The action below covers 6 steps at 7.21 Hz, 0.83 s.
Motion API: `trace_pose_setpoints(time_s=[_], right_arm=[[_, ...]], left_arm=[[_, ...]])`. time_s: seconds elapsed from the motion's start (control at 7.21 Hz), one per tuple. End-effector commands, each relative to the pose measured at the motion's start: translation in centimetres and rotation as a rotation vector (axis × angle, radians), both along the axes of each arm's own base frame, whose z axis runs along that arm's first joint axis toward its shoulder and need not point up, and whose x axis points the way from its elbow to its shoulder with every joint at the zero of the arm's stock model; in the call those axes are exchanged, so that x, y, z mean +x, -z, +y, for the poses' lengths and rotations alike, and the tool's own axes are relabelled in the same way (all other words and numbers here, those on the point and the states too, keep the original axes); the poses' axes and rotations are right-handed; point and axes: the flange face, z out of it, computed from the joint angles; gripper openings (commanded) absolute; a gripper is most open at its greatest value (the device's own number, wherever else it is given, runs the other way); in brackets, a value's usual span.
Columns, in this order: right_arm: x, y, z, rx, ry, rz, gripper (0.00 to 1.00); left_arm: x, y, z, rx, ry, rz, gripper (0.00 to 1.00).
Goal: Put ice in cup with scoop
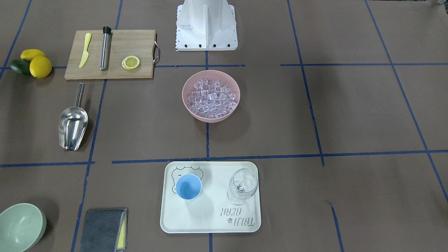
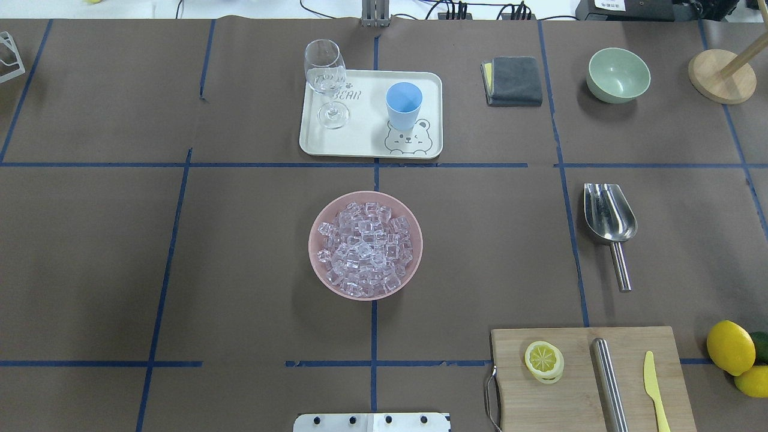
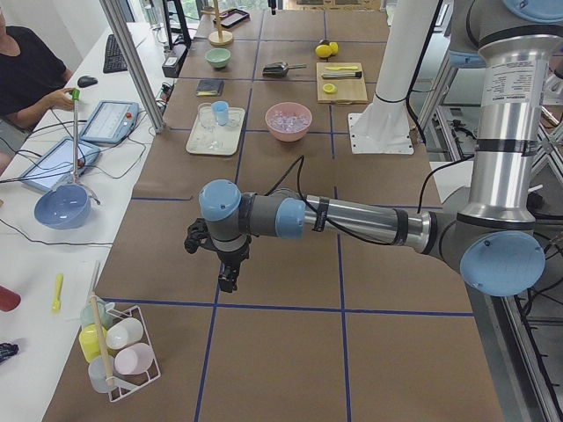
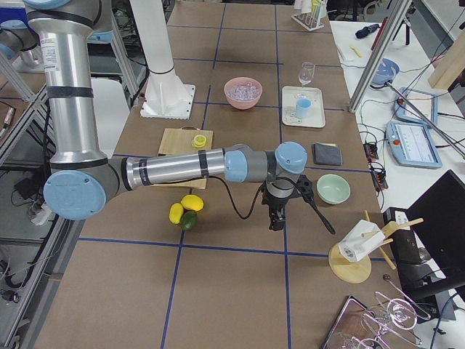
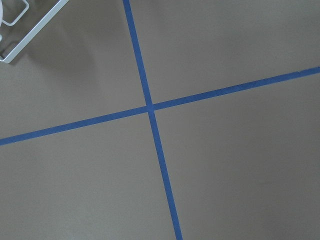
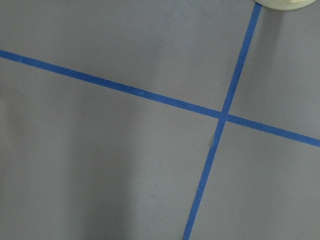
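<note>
The ice [image 2: 366, 249], a heap of small clear glassy cubes, fills a round pink plastic bowl [image 1: 210, 118] at the centre of the overhead view. It reaches close to the rim. The shiny steel scoop [image 2: 609, 219] lies flat at the right of that view, well apart from the bowl, with its trough towards the top of the frame and its thin handle towards the bottom. A broad stretch of brown paper table [image 2: 492, 252] crossed by blue tape lies between them.

The small light-blue plastic cup [image 2: 403, 105] stands upright at upper centre, on the right half of a white rectangular tray [image 2: 360, 141]. A clear stemmed wine glass [image 2: 326, 78] stands near the tray's left edge, apart from the cup.

A wooden cutting board [image 2: 576, 390] at lower right carries a lemon slice [image 2: 543, 361], a steel rod [image 2: 609, 384] and a yellow plastic knife [image 2: 655, 390]. The scoop's handle ends just above the board.

The left gripper [image 3: 227, 280] hangs over the paper, near a white wire rack of cups [image 3: 119, 352]. The right gripper [image 4: 275, 218] hangs near a pale green bowl [image 4: 333, 190]. Whether either is open or closed cannot be told.
</note>
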Motion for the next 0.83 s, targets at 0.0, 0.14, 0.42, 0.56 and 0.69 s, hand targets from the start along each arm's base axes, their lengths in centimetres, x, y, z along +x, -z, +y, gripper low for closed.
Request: trace_pose_setpoints(time_s=[0.0,0.14,0.42,0.56,0.69], right_arm=[[-0.02,-0.11,0.02,-0.006,-0.003,-0.001,1.0],[-0.09,-0.1,0.02,-0.008,-0.004,-0.01,1.0],[-0.3,0.12,0.23,-0.011,-0.005,-0.032,1.0],[-0.57,0.34,0.26,-0.016,-0.004,-0.071,1.0],[-0.69,0.38,0.34,-0.019,-0.004,-0.077,1.0]], left_arm=[[-0.08,0.11,0.05,0.02,-0.012,0.0,1.0],[-0.1,0.05,0.09,0.021,-0.012,-0.002,1.0],[-0.09,-0.06,0.27,0.018,-0.008,0.0,1.0],[-0.1,0.1,0.32,0.024,-0.009,0.0,1.0],[-0.1,0.54,0.39,0.031,-0.009,0.0,1.0]])
